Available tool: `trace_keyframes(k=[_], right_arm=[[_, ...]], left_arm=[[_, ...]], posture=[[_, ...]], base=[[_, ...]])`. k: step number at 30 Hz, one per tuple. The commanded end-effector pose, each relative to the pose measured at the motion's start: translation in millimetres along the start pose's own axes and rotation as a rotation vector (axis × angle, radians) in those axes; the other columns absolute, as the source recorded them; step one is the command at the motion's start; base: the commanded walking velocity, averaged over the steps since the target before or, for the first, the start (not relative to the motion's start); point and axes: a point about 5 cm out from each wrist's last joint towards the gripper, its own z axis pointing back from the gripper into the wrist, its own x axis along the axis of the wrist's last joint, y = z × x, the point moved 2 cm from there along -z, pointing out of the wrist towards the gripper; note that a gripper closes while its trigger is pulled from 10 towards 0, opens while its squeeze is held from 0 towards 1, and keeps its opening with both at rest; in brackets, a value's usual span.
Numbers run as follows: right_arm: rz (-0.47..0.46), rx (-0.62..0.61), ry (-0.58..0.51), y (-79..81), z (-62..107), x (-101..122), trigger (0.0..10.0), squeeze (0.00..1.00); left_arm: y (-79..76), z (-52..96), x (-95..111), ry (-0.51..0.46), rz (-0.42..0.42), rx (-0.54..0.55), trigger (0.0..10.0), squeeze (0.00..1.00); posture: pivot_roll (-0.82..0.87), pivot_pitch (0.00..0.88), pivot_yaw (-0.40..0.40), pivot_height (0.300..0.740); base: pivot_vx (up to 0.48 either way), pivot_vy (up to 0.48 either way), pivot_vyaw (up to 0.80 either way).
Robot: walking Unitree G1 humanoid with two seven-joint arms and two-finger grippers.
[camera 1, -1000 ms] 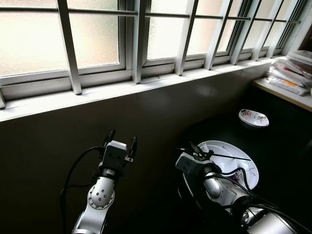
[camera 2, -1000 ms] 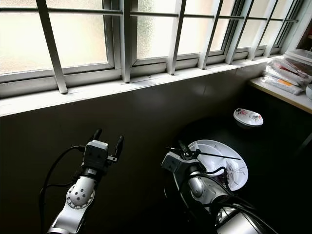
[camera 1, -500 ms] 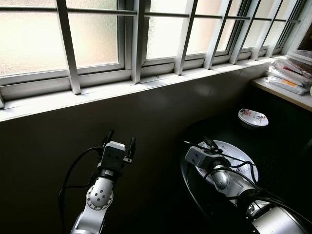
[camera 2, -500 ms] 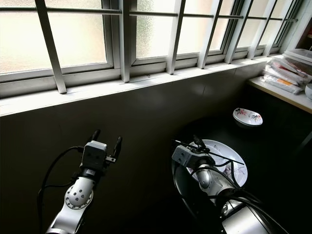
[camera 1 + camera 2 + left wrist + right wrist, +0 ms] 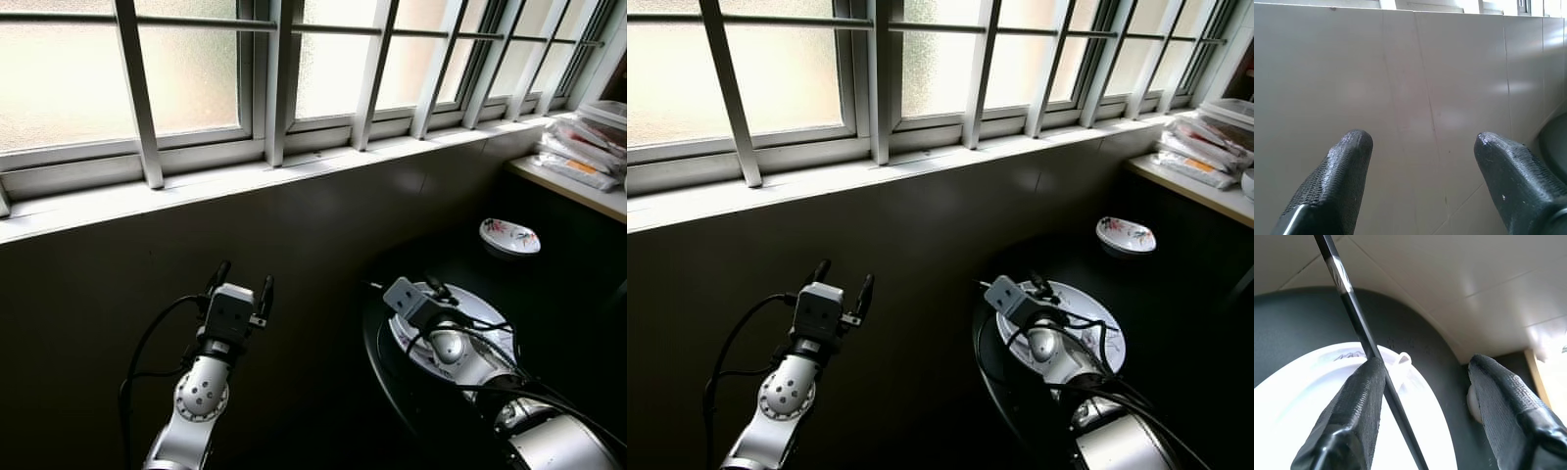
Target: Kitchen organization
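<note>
The right tool (image 5: 1420,396) hung open above the large white plate (image 5: 1095,331) on the dark round worktop (image 5: 549,294), a black chopstick (image 5: 1359,328) crossing before it. A small flowered dish (image 5: 510,236) lay farther back. The left tool (image 5: 241,279) was open near the dark wall (image 5: 294,225) under the windowsill (image 5: 196,186).

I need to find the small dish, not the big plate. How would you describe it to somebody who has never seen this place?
Start at the long window sill and look down to the dark round table. The small dish sits at the table's far edge, beyond the large white plate under the right gripper. It is much smaller, with a flower pattern.
</note>
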Motion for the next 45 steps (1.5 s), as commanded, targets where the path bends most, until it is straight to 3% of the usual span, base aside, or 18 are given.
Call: trace_keyframes(k=[1,6,7,9,12,13,15,16,17,19,20,21,28,29,30,32,45], right_arm=[[-0.018,0.005,0.023,-4.1,-0.1,-4,10.0,1.00],[-0.012,0.048,0.082,-7.3,1.9,-19,10.0,1.00],[-0.021,0.050,0.087,-9.0,2.0,-20,10.0,0.76],[-0.042,0.058,0.113,-12.4,2.3,-25,10.0,0.71],[-0.096,0.076,0.151,-14.9,3.2,-32,10.0,0.55],[-0.115,0.080,0.166,-16.2,3.7,-35,10.0,0.35],[-0.133,0.082,0.180,-17.5,4.1,-38,10.0,0.35],[-0.168,0.094,0.198,-17.2,4.8,-40,10.0,0.28],[-0.192,0.104,0.209,-16.9,5.3,-42,10.0,0.28],[-0.236,0.133,0.242,-16.8,7.2,-49,10.0,0.15],[-0.242,0.141,0.250,-16.8,7.8,-50,10.0,0.15],[-0.268,0.155,0.265,-16.3,8.7,-53,10.0,0.00],[-0.424,0.257,0.329,-6.1,15.0,-64,10.0,0.00],[-0.436,0.273,0.342,-3.9,16.8,-66,6.1,0.00],[-0.436,0.273,0.342,-3.9,16.8,-66,6.1,0.00],[-0.427,0.284,0.347,-2.9,18.4,-69,0.0,0.00],[-0.400,0.307,0.329,-6.0,17.4,-67,0.0,0.00]], left_arm=[[-5.9,-0.2,1,-0.006,0.001,-0.019,10.0,0.00],[-7.7,-0.8,1,-0.006,0.004,-0.021,10.0,0.00],[-7.9,-1.1,1,-0.006,0.005,-0.021,10.0,0.00],[-8.0,-1.6,1,-0.006,0.005,-0.020,10.0,0.00],[-8.1,-1.6,1,-0.006,0.006,-0.019,10.0,0.00],[-8.2,-1.2,0,-0.005,0.006,-0.019,10.0,0.00],[-8.0,-0.7,0,-0.004,0.006,-0.018,10.0,0.00],[-7.9,-0.4,0,-0.002,0.005,-0.018,10.0,0.00],[-7.9,-0.3,0,-0.002,0.005,-0.017,10.0,0.00],[-7.6,0.0,-1,0.000,0.004,-0.015,10.0,0.00],[-7.5,0.1,-1,0.000,0.004,-0.015,10.0,0.00],[-7.5,0.1,-1,0.001,0.003,-0.015,10.0,0.00],[-7.7,-0.8,-2,0.008,-0.003,-0.014,10.0,0.00],[-7.9,-0.9,-3,0.008,-0.004,-0.013,10.0,0.00],[-7.9,-0.9,-3,0.008,-0.004,-0.013,10.0,0.00],[-7.8,-1.1,-3,0.008,-0.004,-0.012,10.0,0.00],[-9.2,-1.7,-5,0.016,-0.008,-0.012,10.0,0.00]], posture=[[0.11,0.000,-0.106,0.740],[0.10,0.000,-0.106,0.740],[0.10,0.000,-0.106,0.740],[0.10,0.000,-0.108,0.740],[0.10,0.000,-0.111,0.740],[0.10,0.000,-0.113,0.740],[0.10,0.000,-0.113,0.740],[0.10,0.000,-0.114,0.740],[0.10,0.000,-0.114,0.740],[0.10,0.000,-0.115,0.740],[0.10,0.000,-0.115,0.740],[0.11,0.000,-0.116,0.740],[0.10,0.000,-0.118,0.740],[0.11,0.000,-0.119,0.740],[0.11,0.000,-0.119,0.740],[0.11,0.000,-0.120,0.740],[0.10,0.000,-0.117,0.740]], base=[[0.000,0.000,0.00],[0.000,0.000,0.00],[0.000,0.000,0.00],[0.000,0.000,0.00],[0.000,0.000,0.00],[0.000,0.000,0.00],[0.000,0.000,0.00],[0.000,0.000,0.00],[0.000,0.000,0.00],[0.000,0.000,0.00],[0.000,0.000,0.00],[0.000,0.000,0.00],[0.000,0.000,0.00],[0.000,0.000,0.00],[0.000,0.000,0.00],[0.000,0.000,0.00],[0.000,0.000,0.00]])
